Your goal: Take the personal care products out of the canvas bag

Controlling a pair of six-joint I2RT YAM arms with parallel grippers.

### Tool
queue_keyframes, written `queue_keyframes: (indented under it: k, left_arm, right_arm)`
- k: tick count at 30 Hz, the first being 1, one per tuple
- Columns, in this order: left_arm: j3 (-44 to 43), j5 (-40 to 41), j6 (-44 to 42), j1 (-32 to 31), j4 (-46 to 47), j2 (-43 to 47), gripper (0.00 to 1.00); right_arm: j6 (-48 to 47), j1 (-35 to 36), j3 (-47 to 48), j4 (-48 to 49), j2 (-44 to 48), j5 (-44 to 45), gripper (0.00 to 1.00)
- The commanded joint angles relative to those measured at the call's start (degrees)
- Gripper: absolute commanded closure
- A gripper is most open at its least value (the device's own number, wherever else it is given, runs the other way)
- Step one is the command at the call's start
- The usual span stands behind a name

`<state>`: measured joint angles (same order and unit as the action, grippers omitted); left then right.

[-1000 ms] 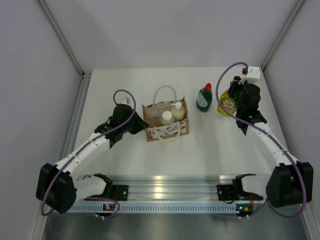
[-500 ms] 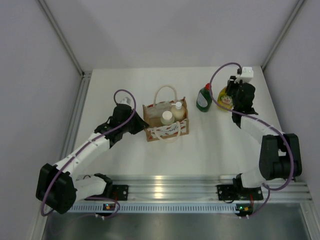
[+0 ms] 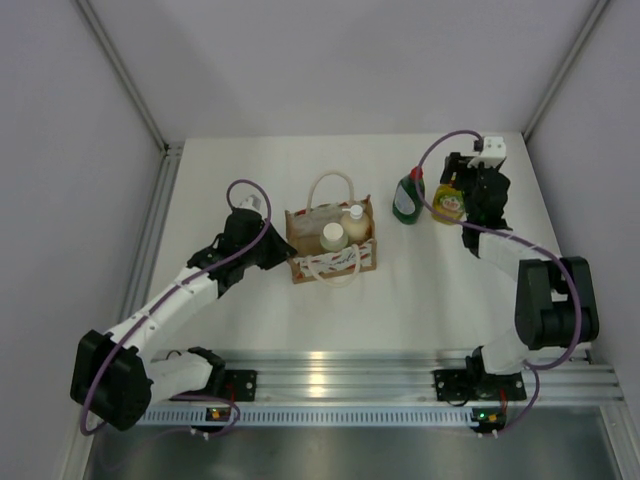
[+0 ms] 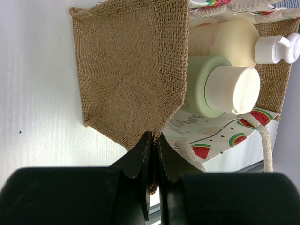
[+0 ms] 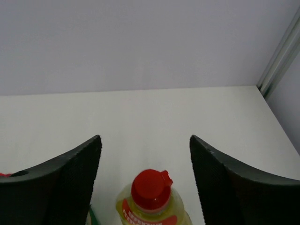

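Since a second ago: right arm (image 3: pixel 545 290) folded back tighter, right gripper (image 5: pixel 145 145) spread wide either side of yellow bottle (image 5: pixel 151 197), far right, untouched. Centre: tan bag (image 4: pixel 126 70), watermelon print, script unreadable, wall pinched by left gripper (image 4: pixel 153 145). Inside: cream pump bottle (image 4: pixel 229 40), pale green cylinder (image 4: pixel 220 86). Also out, beside yellow: green bottle (image 3: pixel 408 196).

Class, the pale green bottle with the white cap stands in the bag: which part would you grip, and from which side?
Grip the white cap of the green bottle, coming straight down from above. It stands upright, its body hemmed in by the bag walls and the pump bottle, so only the top is free.
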<state>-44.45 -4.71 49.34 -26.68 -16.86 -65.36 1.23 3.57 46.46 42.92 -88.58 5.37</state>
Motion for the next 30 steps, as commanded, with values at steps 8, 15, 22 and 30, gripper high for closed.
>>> queue_keyframes:
  k: [8, 15, 22, 30]
  left_arm:
    - [-0.29, -1.53, -0.30, -0.04, 2.80, 1.03, 0.87]
    - [-0.73, -1.00, -0.39, -0.04, 2.80, 0.15, 0.82]
    - [-1.17, -0.56, -0.82, -0.04, 2.89, -1.78, 0.79]
    - [-1.26, 0.32, -1.26, -0.13, 2.89, -2.75, 0.71]
  right_arm:
    - [3.24, -0.59, 2.49, 0.63, 8.76, -2.63, 0.18]
    - [6.58, 7.05, 10.75, -27.74, 20.79, -5.02, 0.21]
    - [4.48, 20.06, 10.41, -41.06, 22.13, -13.60, 0.22]
    - [0.36, 27.01, 9.44, -40.98, 15.64, -22.42, 0.25]
